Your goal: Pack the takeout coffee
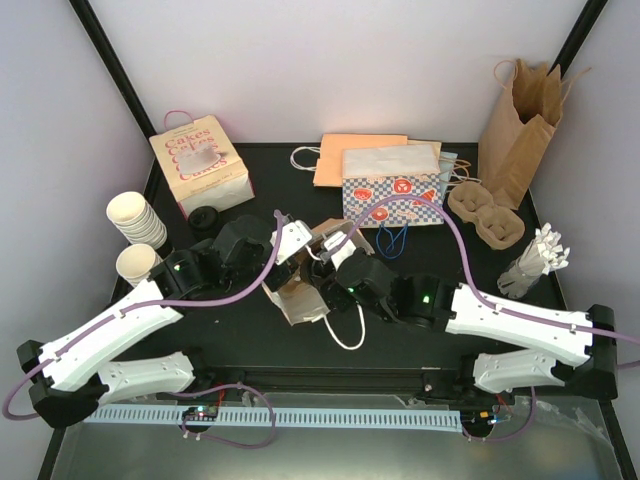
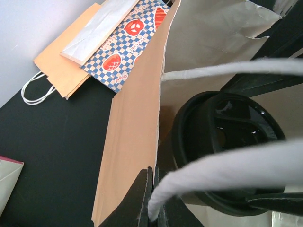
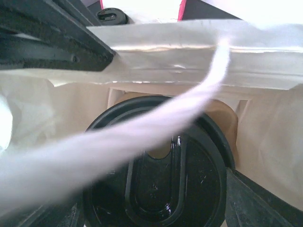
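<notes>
The step in hand is the drop into the bag. The takeout coffee [image 3: 156, 156] already sits low inside the brown paper bag [image 2: 132, 142], which stands in the middle of the black bench [image 2: 47, 151] between the two arms. The cup body is hidden, and only its round black lid [image 2: 227, 156] shows from above.

The left gripper [image 2: 155, 189] is pinched tight on the bag's rim, right where a white cord handle [image 2: 227, 68] is fixed, and holds the mouth open. The right gripper [image 3: 156, 210] reaches down into the bag with its jaws set wide around the cup. The lid fills the span between them, so I judge it is holding the cup rather than standing free of it.

The next move calls for the cup to be seated flat on the bag's floor. Then the jaws need to widen just enough to let go and lift straight up, without snagging the handle that crosses over the lid.

The bag is thin matte kraft paper, creased and slightly buckled along its folded edge — it will give if pushed. The handles are soft twisted cord. The lid is hard, glossy moulded plastic with a raised rim, a sunken centre and a long tab-shaped recess.
</notes>
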Robot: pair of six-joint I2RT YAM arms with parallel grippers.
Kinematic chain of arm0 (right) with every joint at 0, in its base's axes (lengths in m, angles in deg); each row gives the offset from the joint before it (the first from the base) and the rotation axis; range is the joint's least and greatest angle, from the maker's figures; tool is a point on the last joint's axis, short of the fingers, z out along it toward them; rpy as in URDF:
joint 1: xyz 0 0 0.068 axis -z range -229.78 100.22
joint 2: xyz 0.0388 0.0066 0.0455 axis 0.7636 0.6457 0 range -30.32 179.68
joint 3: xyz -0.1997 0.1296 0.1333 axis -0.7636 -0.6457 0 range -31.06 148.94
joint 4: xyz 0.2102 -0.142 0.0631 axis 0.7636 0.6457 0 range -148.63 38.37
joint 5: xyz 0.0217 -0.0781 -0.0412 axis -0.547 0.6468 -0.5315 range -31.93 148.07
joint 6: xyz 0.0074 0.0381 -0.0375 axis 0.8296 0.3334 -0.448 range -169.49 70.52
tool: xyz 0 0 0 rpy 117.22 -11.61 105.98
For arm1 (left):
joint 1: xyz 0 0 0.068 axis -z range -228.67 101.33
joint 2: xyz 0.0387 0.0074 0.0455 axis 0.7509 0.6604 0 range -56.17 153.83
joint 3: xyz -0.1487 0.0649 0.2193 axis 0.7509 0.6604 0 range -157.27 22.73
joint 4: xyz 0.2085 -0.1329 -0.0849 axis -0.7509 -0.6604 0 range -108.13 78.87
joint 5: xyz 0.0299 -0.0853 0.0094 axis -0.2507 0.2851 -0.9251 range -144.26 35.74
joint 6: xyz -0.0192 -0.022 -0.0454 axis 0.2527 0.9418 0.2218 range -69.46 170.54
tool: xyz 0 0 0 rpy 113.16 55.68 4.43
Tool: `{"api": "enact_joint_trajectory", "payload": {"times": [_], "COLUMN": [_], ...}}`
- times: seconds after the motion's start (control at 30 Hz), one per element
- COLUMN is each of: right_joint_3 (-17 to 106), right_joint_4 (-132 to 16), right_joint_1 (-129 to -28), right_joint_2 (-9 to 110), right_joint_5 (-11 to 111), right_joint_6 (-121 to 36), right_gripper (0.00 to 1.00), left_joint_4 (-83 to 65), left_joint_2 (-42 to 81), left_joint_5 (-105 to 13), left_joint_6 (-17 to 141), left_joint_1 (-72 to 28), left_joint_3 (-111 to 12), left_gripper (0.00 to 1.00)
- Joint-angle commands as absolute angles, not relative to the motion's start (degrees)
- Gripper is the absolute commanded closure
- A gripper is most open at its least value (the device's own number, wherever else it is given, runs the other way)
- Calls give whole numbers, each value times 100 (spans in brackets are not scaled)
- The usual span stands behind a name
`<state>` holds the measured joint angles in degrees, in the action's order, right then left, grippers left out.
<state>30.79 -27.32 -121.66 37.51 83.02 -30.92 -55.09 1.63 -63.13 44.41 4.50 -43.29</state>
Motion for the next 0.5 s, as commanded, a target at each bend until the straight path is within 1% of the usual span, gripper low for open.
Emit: {"api": "enact_joint_trajectory", "payload": {"times": [0.0, 0.47], "right_joint_3": [3283, 2661], "right_joint_4": [-2732, -3061], "right_joint_1": [-12122, -12068], "right_joint_2": [3879, 3975], "right_joint_5": [8471, 8243], "right_joint_6": [-2931, -3054], "right_gripper": [33, 35], "left_joint_4": [-5314, -5230], "left_joint_2": [167, 112], "left_joint_5": [-6261, -6344], "left_joint_6": [4549, 4614], "left_joint_1": [518, 546], "left_joint_3": [-4347, -4301], "left_gripper": [98, 98]}}
